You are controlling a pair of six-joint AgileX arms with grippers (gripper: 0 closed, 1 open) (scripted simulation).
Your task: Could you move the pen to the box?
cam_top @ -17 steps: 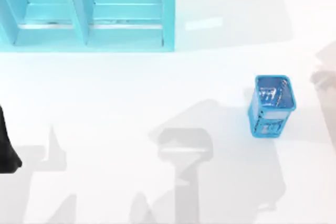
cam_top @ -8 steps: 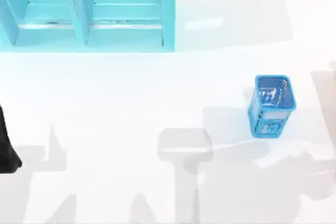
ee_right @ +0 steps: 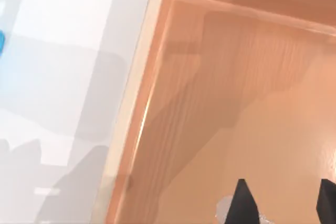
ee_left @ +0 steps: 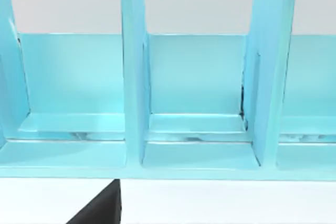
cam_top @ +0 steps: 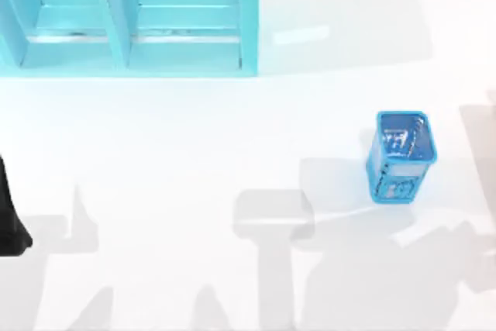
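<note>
In the right wrist view my right gripper [ee_right: 283, 186] hangs open inside a light wooden box [ee_right: 210, 103], its two dark fingertips [ee_right: 241, 199] wide apart just above the box floor. Beside and beneath the fingertips, at the picture's edge, lies a small silver-grey piece [ee_right: 226, 209] on the floor. It looks like the pen's barrel, and the rest of it is cut off. The box's pale rim [ee_right: 137, 103] borders the white table. My left arm [cam_top: 9, 222] is parked at the table's far left edge.
A turquoise shelf unit [cam_top: 132, 17] with upright dividers stands at the back left; the left wrist view faces its compartments [ee_left: 197, 93]. A blue mesh cup [cam_top: 401, 156] stands on the right half of the white table.
The arm shadows on the table shifted to the right over the last second, then nearly settled. The cup, the shelf and the left arm stayed put.
</note>
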